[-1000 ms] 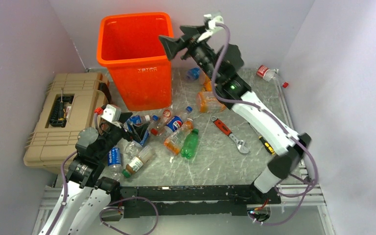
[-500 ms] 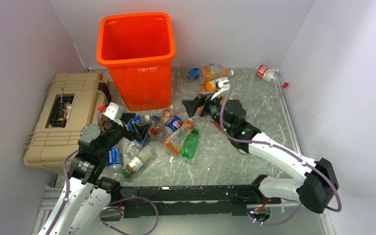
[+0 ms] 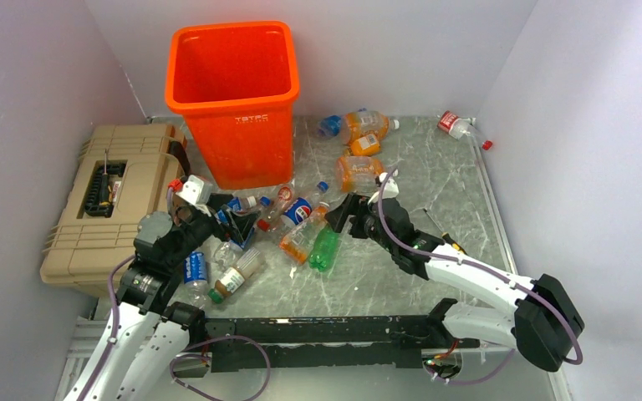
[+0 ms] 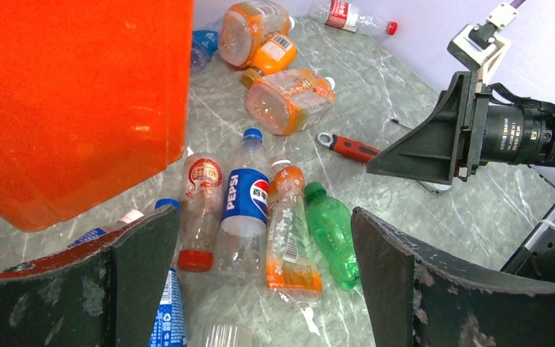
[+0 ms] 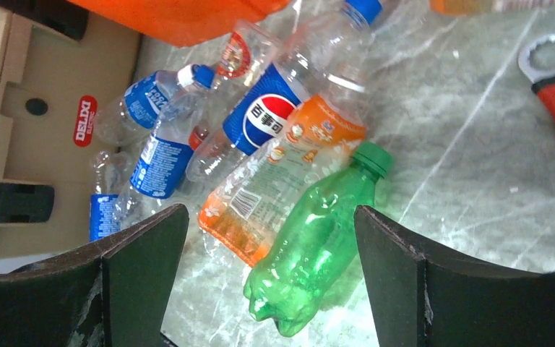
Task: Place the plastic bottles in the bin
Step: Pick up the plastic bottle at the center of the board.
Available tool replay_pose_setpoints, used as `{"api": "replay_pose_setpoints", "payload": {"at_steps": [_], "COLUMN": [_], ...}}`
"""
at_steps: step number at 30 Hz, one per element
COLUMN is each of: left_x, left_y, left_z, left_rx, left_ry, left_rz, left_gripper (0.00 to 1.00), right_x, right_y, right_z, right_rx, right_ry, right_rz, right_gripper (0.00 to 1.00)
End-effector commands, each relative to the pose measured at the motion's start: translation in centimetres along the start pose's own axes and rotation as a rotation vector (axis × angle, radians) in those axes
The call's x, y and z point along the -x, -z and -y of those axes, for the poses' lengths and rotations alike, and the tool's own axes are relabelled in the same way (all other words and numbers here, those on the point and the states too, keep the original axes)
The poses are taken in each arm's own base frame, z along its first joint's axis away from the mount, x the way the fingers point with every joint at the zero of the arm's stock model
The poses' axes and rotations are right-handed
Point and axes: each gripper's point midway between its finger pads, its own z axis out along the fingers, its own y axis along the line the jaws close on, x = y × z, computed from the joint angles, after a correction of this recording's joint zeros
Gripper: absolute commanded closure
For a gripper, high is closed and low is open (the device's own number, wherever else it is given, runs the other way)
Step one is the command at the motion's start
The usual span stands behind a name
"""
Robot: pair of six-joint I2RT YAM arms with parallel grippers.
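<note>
Right arm is down from beside the bin rim to a little above the table. Left arm unchanged.

Top view: right gripper [image 3: 343, 219] sits low, just beside the green bottle [image 3: 324, 248]. Bin [image 3: 251, 146] stands upright at the back, toolbox [image 3: 109, 200] to its left. Bottles [image 3: 232, 280] lie on the table: 1 cluster in front of the bin, 4 further back, 1 at the far right edge. Left gripper [image 3: 232, 219] hovers over the cluster's left end.

Left wrist: jaws spread wide, nothing held. Pepsi bottle [image 4: 246, 202], orange bottle [image 4: 285, 224] and green bottle lie side by side below, wrench [image 4: 350, 148] beyond.

Right wrist: jaws released, wide apart, above the green and orange bottles. Contact: cannot tell.
</note>
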Motion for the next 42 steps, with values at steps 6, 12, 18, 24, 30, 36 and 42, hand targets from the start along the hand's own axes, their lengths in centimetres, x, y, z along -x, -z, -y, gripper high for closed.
{"api": "replay_pose_setpoints", "payload": {"at_steps": [6,12,18,24,30,36,42], "left_x": [1.8,1.7,1.8,1.7,1.1,1.2,1.4], "left_y": [0.1,0.2,0.1,0.0,-0.4,-0.5,-0.2], "left_z": [1.0,1.2,1.4,1.0,0.3,0.0,0.1], "left_rx": [-0.033,-0.041,-0.057,-0.036,-0.003,0.013,0.012], "left_ry": [0.01,0.012,0.011,0.008,0.026,0.02,0.015], "left_rz": [0.026,0.024,0.024,0.027,0.004,0.002,0.007], "left_gripper": [0.05,0.01,0.01,0.01,0.01,0.01,0.01], "right_x": [-1.7,-3.5,-5.9,-7.0,-8.7,-11.9,-12.8], "right_y": [-0.5,-1.5,-2.7,-3.2,-3.2,-3.4,-4.0], "right_z": [1.7,3.0,2.4,2.7,4.1,5.0,5.5], "right_rx": [-0.144,-0.146,-0.091,-0.081,-0.114,-0.15,-0.166], "right_ry": [-0.19,-0.265,-0.275,-0.28,-0.28,-0.249,-0.236], "right_rz": [-0.101,-0.193,-0.298,-0.317,-0.327,-0.404,-0.431], "right_gripper": [0.07,0.1,0.1,0.1,0.13,0.17,0.3]}}
